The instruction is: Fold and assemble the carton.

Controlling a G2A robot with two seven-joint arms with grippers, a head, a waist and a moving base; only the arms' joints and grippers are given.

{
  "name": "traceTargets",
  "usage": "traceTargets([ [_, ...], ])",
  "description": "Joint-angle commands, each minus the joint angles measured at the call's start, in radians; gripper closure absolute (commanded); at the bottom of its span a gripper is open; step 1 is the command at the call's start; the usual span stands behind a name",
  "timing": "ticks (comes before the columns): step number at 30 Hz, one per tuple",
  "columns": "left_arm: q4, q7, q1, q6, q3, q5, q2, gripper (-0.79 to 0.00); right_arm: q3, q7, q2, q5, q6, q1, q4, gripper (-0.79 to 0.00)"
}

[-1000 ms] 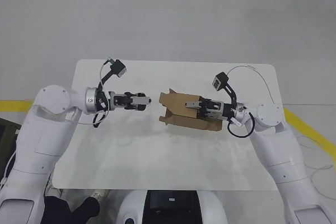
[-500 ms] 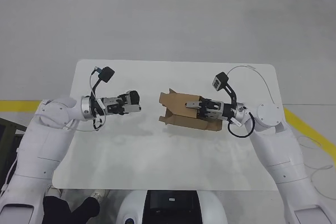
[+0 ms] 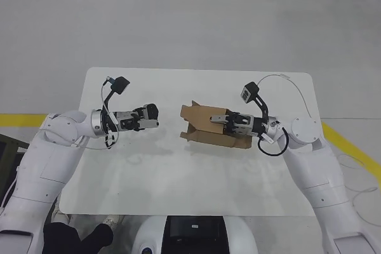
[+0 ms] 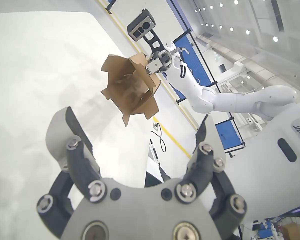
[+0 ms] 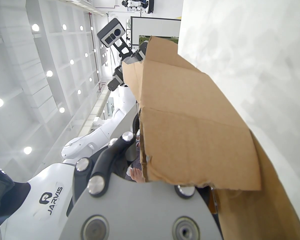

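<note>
A brown cardboard carton (image 3: 206,129) hangs partly unfolded well above the white table (image 3: 178,178), near its middle, with its flaps splayed out. My right gripper (image 3: 221,119) is shut on a flap at the carton's right side. In the right wrist view the carton (image 5: 195,131) hides the fingertips. In the left wrist view the carton's open end (image 4: 130,88) faces the camera, with the right gripper (image 4: 155,66) clamped on its far edge. My left gripper (image 3: 156,117) hovers to the left of the carton, a short gap away, open and holding nothing (image 4: 135,126).
The table's front half and far corners are bare white surface. A yellow floor line (image 3: 6,119) runs past both sides of the table. A dark object (image 3: 76,238) lies at the table's near left corner.
The left arm drew its gripper back to the left, away from the carton, and turned its wrist, and is still moving. The right arm and the carton have not moved.
</note>
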State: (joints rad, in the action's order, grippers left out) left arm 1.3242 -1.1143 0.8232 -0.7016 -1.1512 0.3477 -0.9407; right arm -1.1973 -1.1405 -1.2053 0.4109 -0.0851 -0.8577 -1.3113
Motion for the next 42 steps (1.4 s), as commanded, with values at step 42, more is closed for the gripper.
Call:
traceTargets([
  [42,0.121,1.336,0.218,-0.31,-0.097,-1.479,-0.017,-0.785,0.0,0.0,0.0,0.0,0.0,0.0,0.0,0.0],
])
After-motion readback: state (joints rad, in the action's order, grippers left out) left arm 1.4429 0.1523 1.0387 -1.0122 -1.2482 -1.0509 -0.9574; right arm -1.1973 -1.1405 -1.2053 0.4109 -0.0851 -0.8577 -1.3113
